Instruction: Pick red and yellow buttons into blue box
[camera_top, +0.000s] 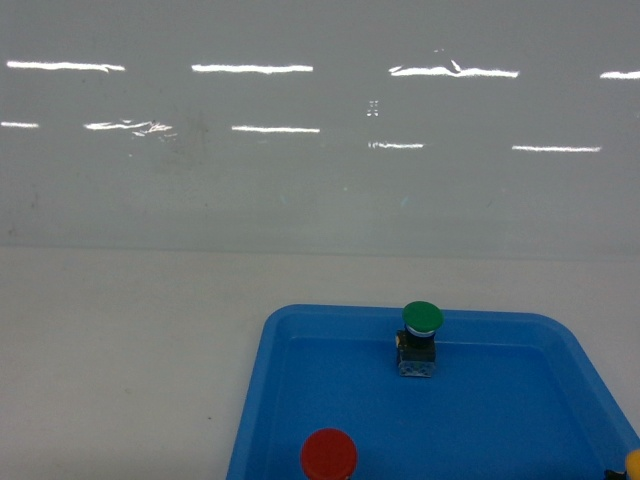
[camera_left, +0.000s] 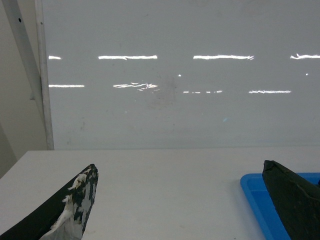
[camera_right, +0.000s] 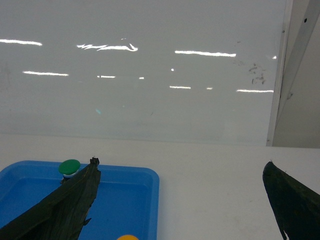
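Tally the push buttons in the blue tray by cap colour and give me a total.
Green button: 1
Red button: 1
Yellow button: 1, only its edge shows at the head view's corner
Total: 3, all in the shallow blue tray

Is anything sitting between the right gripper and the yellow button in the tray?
Nothing visible does. The right gripper is open above the table, and the yellow button lies low in the shallow blue tray. The green button stands farther back, off that line.
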